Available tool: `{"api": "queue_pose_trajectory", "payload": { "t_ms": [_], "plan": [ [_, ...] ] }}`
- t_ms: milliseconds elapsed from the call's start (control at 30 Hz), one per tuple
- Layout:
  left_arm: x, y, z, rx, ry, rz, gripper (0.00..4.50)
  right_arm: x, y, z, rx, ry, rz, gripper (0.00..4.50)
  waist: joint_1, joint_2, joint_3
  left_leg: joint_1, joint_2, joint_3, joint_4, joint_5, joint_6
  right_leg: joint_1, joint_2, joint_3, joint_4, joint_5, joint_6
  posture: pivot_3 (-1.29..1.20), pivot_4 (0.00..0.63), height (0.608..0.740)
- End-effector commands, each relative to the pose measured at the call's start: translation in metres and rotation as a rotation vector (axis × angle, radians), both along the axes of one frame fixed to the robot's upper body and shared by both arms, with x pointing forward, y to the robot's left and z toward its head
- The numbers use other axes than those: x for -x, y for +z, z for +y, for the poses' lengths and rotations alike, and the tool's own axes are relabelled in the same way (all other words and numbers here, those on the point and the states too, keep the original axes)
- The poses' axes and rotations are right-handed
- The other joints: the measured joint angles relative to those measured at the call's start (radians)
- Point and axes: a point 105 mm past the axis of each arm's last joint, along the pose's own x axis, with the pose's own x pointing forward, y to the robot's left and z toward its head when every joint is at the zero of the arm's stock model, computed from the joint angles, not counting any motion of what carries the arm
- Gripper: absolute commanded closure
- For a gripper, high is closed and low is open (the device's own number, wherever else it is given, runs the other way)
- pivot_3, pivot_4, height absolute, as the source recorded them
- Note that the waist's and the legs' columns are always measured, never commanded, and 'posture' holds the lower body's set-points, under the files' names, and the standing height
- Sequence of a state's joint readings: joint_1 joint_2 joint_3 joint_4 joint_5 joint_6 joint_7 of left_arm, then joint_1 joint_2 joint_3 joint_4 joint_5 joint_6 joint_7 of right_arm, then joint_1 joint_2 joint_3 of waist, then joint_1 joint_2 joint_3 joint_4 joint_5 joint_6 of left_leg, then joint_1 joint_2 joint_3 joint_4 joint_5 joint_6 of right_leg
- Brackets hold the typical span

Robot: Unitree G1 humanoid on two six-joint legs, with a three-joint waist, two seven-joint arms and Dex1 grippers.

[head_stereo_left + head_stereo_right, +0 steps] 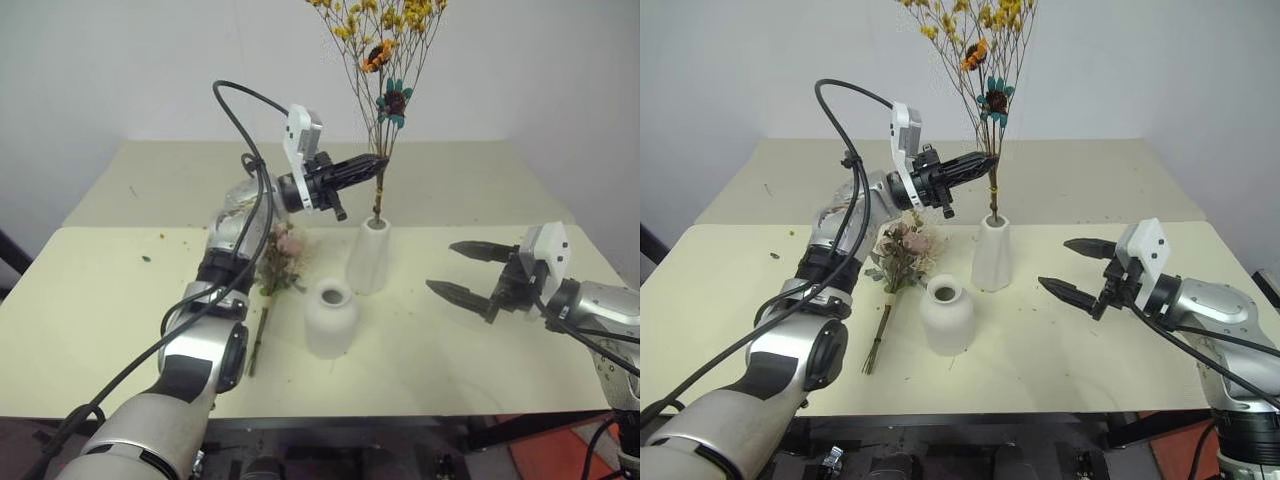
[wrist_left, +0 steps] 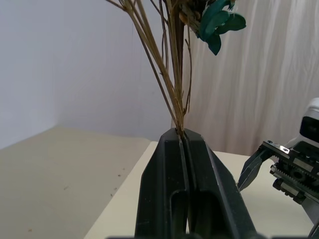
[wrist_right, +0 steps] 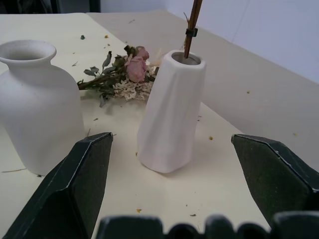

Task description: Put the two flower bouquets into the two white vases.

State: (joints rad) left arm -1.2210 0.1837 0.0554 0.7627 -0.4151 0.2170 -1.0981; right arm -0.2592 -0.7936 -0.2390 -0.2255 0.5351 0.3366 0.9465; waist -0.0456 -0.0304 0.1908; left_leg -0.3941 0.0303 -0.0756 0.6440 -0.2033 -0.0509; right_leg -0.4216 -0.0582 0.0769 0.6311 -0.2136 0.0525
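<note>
left tool (image 1: 378, 160): clenched on yellow spray (image 1: 385, 60) stems, ends in tall vase (image 1: 369, 255) mouth below it | right tool (image 1: 458, 268): released, beside vases | rose bunch (image 1: 902, 250): on table (image 1: 100, 300) by squat vase (image 1: 330, 318)

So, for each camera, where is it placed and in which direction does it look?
Left eye view: on the head, looking forward and down at the table; both arms show, left gripper shut on the yellow spray.
Right eye view: beside it, same scene; right gripper open.
Left wrist view: looks along its shut fingers up the stems.
Right wrist view: looks between its open fingers at the tall vase, squat vase and pink bunch.
Shared: both eye views show both vases.
</note>
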Motion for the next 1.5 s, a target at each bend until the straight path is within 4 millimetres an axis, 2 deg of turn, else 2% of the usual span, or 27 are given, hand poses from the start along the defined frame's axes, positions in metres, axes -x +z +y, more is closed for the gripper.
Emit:
{"api": "queue_pose_trajectory", "payload": {
  "t_ms": [33,233,600,733,867,1067,1100,1333,1433,1500],
  "plan": [
    [0.003,0.008,-0.005,-0.014,-0.006,-0.061,4.49,0.006,0.016,0.0,-0.017,-0.006,-0.062,0.0,0.0,0.0,0.0,0.0,0.0,0.0,0.0,0.0,0.0,0.0,0.0,0.0,0.0,0.0,0.0,0.0,0.15,0.74],
    [-0.004,-0.006,-0.008,-0.046,0.021,-0.043,4.49,0.009,0.015,0.0,-0.025,-0.017,-0.06,0.0,0.001,0.0,0.0,0.0,0.0,0.0,0.0,0.0,0.0,0.0,0.0,0.0,0.0,0.0,0.0,0.0,0.15,0.74],
    [-0.002,-0.027,-0.015,-0.099,0.003,-0.016,4.49,0.013,0.014,0.001,-0.035,-0.026,-0.059,0.0,0.0,0.0,0.0,0.0,0.0,0.0,0.0,0.0,0.0,0.0,0.0,0.0,0.0,0.0,0.0,0.0,0.15,0.74],
    [-0.003,-0.036,-0.013,-0.14,0.016,0.001,3.57,0.013,0.015,0.002,-0.038,-0.026,-0.061,0.0,0.0,0.0,0.0,0.0,0.0,0.0,0.0,0.0,0.0,0.0,0.0,0.0,0.0,0.0,0.0,0.0,0.15,0.74],
    [0.002,-0.036,-0.005,-0.149,0.012,-0.02,2.15,0.012,0.015,0.003,-0.036,-0.022,-0.059,0.0,-0.001,0.0,0.0,0.0,0.0,0.0,0.0,0.0,0.0,0.0,0.0,0.0,0.0,0.0,0.0,0.0,0.15,0.74],
    [0.015,-0.044,0.022,-0.176,0.031,-0.025,0.24,0.007,0.015,0.007,-0.033,0.005,-0.056,0.0,-0.003,0.0,0.0,0.001,0.0,0.0,0.0,0.0,0.0,0.0,0.0,0.001,0.0,0.0,0.0,0.0,0.15,0.74],
    [0.019,-0.046,0.029,-0.185,0.041,-0.025,0.06,0.007,0.015,0.007,-0.03,0.014,-0.054,0.0,-0.003,0.0,0.0,0.001,0.0,0.0,0.0,0.0,0.0,0.0,0.0,0.001,0.001,0.0,0.0,0.0,0.15,0.74],
    [0.048,-0.063,0.075,-0.32,0.145,0.146,0.06,0.006,0.016,0.01,0.02,0.108,-0.039,0.0,-0.002,0.0,0.0,0.001,0.001,0.0,0.0,0.0,0.0,0.0,0.001,0.001,0.001,0.0,0.0,0.0,0.15,0.74],
    [0.055,-0.07,0.09,-0.463,0.227,0.24,0.06,0.005,0.016,0.012,0.047,0.153,-0.035,0.0,0.001,0.0,0.0,0.001,0.001,0.0,0.0,0.0,0.0,0.0,0.001,0.001,0.001,0.0,0.0,0.0,0.15,0.74],
    [0.056,-0.078,0.099,-0.57,0.297,0.362,0.06,0.002,0.018,0.014,0.061,0.173,-0.039,0.0,0.001,0.0,0.0,0.002,0.001,0.0,0.0,0.0,0.0,0.001,0.0,0.001,0.001,0.0,0.0,0.0,0.15,0.74]
  ]
}}
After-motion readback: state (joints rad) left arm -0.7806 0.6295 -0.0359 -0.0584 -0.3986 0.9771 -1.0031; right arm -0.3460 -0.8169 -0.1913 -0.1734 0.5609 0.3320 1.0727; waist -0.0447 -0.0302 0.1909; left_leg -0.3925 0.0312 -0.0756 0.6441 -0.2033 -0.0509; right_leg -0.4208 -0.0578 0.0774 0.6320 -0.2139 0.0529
